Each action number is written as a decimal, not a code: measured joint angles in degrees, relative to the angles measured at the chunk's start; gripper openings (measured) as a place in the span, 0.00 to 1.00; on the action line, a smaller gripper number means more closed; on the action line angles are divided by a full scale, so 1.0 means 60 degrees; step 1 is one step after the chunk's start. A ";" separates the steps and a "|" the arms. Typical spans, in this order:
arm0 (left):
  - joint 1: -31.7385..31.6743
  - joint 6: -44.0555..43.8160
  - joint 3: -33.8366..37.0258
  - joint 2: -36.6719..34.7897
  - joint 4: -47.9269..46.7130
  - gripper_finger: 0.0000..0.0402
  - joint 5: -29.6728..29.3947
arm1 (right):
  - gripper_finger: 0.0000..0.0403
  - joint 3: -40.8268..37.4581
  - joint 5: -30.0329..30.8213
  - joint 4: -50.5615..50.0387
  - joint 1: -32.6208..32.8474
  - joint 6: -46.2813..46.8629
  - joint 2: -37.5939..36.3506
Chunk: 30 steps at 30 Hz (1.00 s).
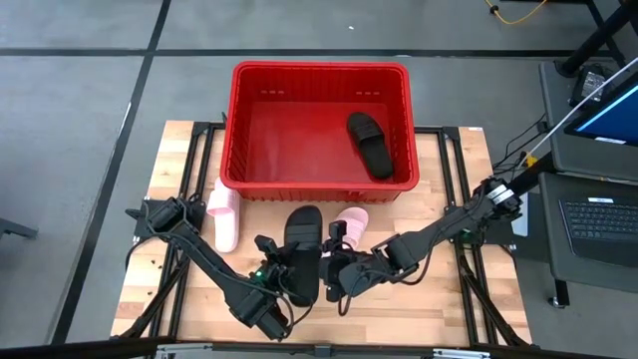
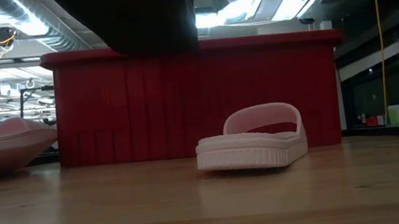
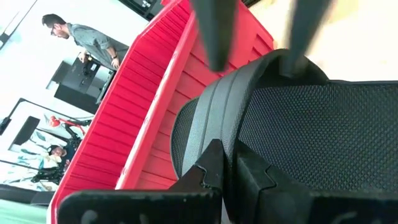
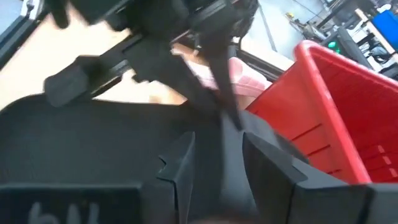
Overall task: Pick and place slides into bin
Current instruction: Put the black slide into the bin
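High view: two pink slides [image 1: 224, 217], two black slides [image 1: 304, 254], left hand [image 1: 281, 267] clamped on one.

Both arms [image 1: 214, 269] are black, built of slim tubular links with bulkier joint housings. A small green light [image 1: 261, 272] glows on the left arm's wrist. Thin black cables run along the right arm [image 1: 449, 221]. The fingers [image 4: 180, 168] are matte black with stepped, notched inner edges.
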<state>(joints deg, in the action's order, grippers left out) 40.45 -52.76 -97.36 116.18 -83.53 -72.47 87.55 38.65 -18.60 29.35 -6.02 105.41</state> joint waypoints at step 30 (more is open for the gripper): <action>-0.0018 -0.0039 0.0004 -0.0007 0.0262 0.04 0.0106 | 0.10 0.0004 0.0900 -0.0571 -0.0377 0.0059 0.0379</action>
<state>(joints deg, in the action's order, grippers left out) 40.34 -53.00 -97.34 116.14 -81.95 -71.83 87.57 44.05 -22.02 27.09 -5.66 107.68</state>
